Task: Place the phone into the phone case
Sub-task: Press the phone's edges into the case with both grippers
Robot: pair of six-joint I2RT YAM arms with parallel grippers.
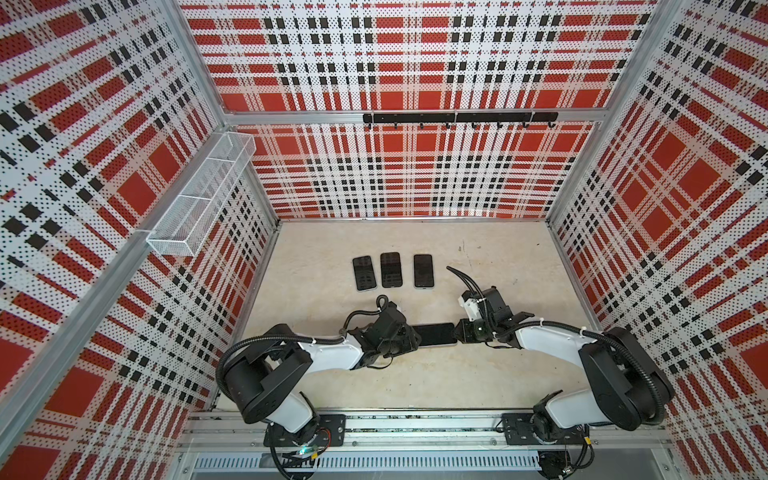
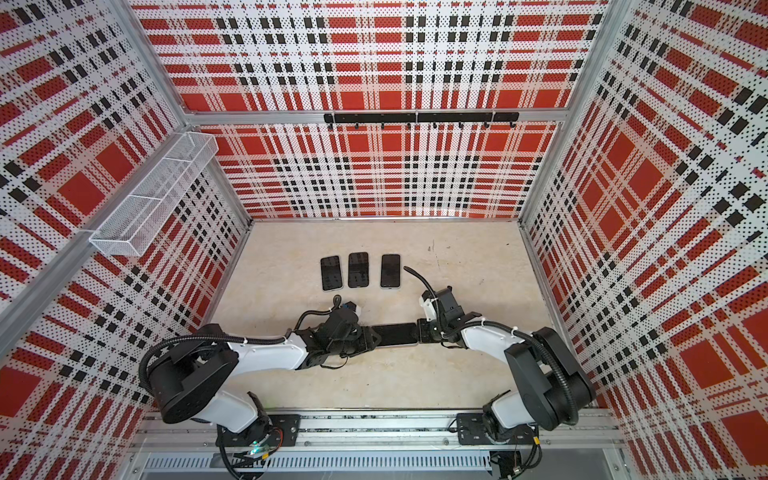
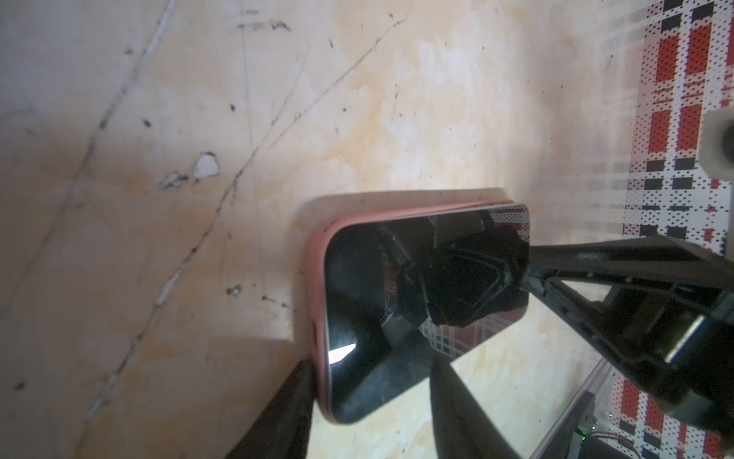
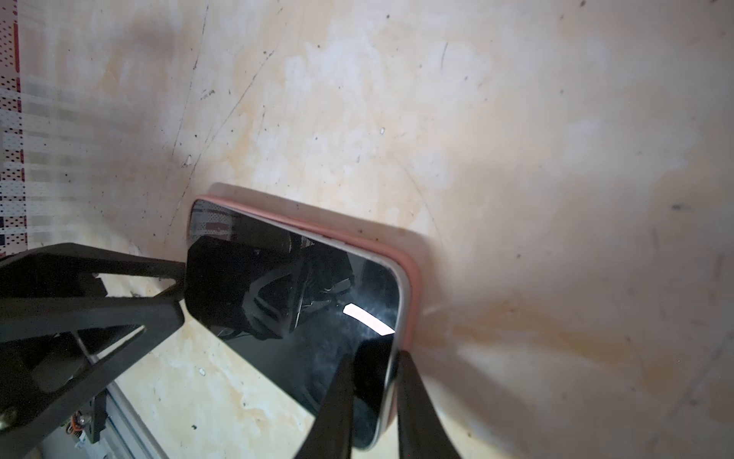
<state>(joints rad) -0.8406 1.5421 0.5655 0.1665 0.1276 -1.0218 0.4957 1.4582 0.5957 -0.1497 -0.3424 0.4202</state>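
Observation:
A phone [image 1: 434,333] [image 2: 395,334] with a dark screen lies crosswise between my two grippers, low over the middle of the table. It sits in a pink phone case [image 3: 315,286] [image 4: 413,286] whose rim frames the screen [image 3: 357,286] [image 4: 317,341]. My right gripper [image 1: 456,332] [image 4: 376,355] is shut on the phone's right end, one finger on the glass and one behind the case. My left gripper [image 1: 415,334] [image 3: 369,363] straddles the left end. One of its fingers touches the case's outside and the other stands apart on the screen side, so it is open.
Three more dark phones [image 1: 364,273] [image 1: 391,269] [image 1: 423,271] lie in a row behind the grippers. A white wire basket [image 1: 199,195] hangs on the left wall and a black hook rail [image 1: 459,118] on the back wall. Plaid walls enclose the beige table [image 1: 498,257].

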